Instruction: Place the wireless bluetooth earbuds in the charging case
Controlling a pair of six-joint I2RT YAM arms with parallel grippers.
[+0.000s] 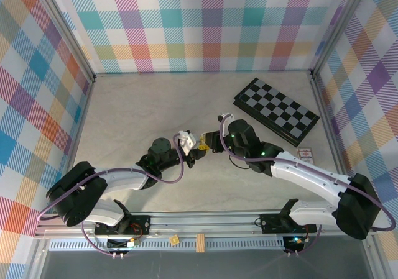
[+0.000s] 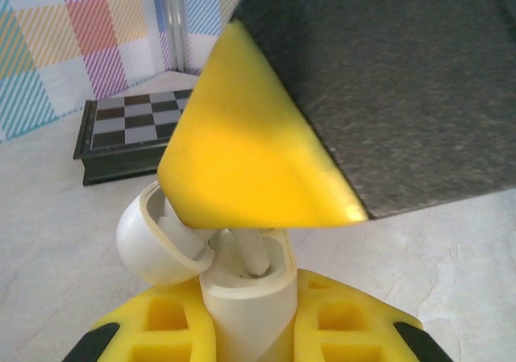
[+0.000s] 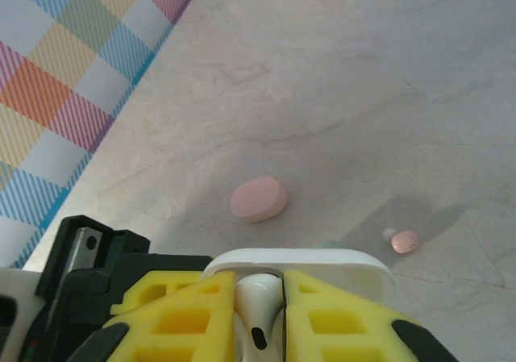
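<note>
The left end effector [image 2: 248,323] is clamped on a white charging case [image 2: 246,301], held upright between its yellow fingers. The hinged lid [image 2: 149,241] is swung open to the end effector's left. From above, this end effector [image 1: 186,143] meets the other one nose to nose over the middle of the surface [image 3: 363,96].

Directly over the open case, the right end effector [image 3: 258,285] is closed on a white earbud [image 3: 258,318], pinched between its yellow fingers. The case's rim lies just ahead of the fingertips. From the left wrist, a slim white stem reaches down from under the right fingertip into the case's well.

The step in hand looks like the insertion itself, with the earbud partly entered. Whether it is fully seated cannot be told.

Next, the right end effector probably needs a short, straight push along the well's axis, then a release and a clean lift so the earbud is not dragged back out. Meanwhile the left must hold the case steady.

Beyond the right fingertips a pink charging case [image 3: 258,199] lies on the surface. A pink earbud [image 3: 403,240] lies further to the right, well apart from it. A chessboard [image 1: 277,111] sits far off to the right.
</note>
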